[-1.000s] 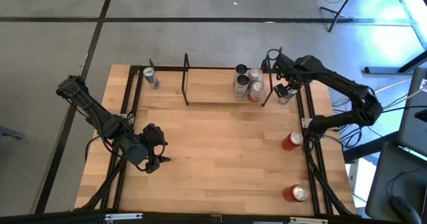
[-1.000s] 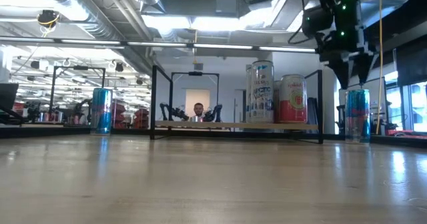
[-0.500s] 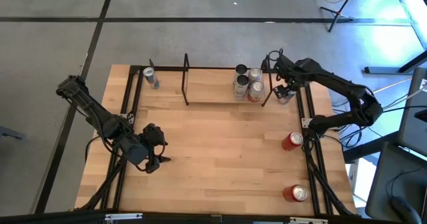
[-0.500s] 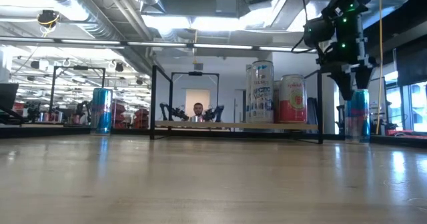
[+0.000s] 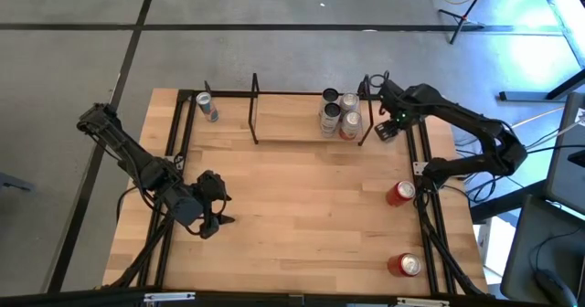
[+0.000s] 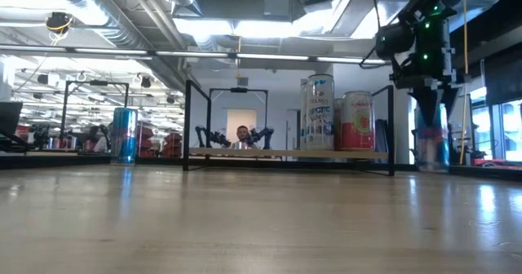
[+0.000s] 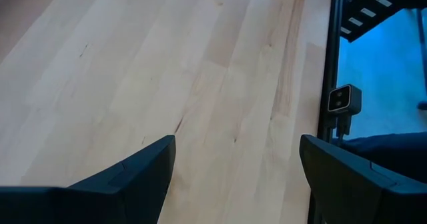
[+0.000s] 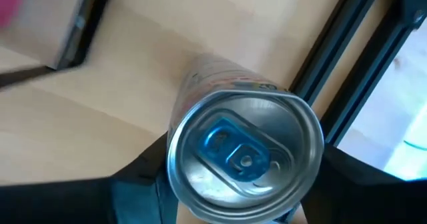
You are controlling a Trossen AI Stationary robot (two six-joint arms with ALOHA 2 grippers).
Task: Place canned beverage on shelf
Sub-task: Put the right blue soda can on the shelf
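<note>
Blue-tabbed can point(image 8: 243, 156) sits between the right pincer's point(image 8: 233, 184) fingers, clamped just beside the shelf point(image 5: 302, 141)

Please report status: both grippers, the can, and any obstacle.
Right gripper around blue can, beside shelf. Left gripper open, idle. Four cans crowd shelf's right end.
</note>
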